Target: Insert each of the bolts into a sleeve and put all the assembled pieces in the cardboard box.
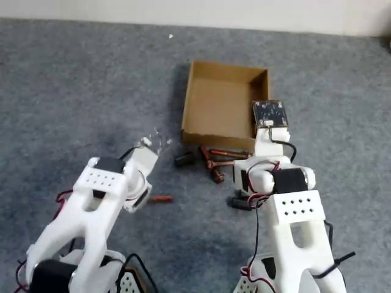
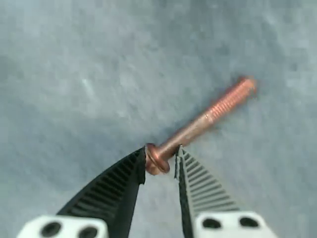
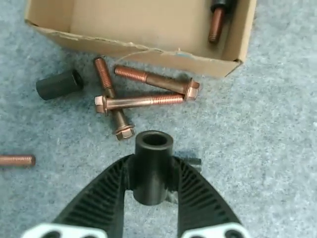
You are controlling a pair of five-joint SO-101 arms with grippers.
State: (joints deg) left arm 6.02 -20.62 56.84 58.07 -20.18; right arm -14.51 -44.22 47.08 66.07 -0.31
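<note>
— Largest first?
— At the far side of the grey carpet point(image 1: 73, 91), the cardboard box point(image 1: 187, 104), one assembled piece point(image 3: 217, 20) inside near a side wall.
— Arms?
— Both extended forward: the left arm point(image 1: 91, 213) with wrist turned in toward the middle, the right arm point(image 1: 296, 220) with wrist tipped toward the box.
— Fingers?
— On the left gripper point(image 2: 159, 159), part open around a copper bolt point(image 2: 208, 116) near its flanged head. On the right gripper point(image 3: 152, 163), clamped around a black sleeve point(image 3: 150, 181), bore open toward the box.
— Relation that matters?
— Bolt lying crosswise between the arms, threaded end aimed at the right gripper, apart from the sleeve. Sleeve axis along its own fingers, so roughly square to the bolt. Probably calls for a wrist turn before mating.
— Smaller bits?
— Three loose bolts point(image 3: 143, 101) crossed just before the box wall, a second sleeve point(image 3: 58, 84) beside them.
</note>
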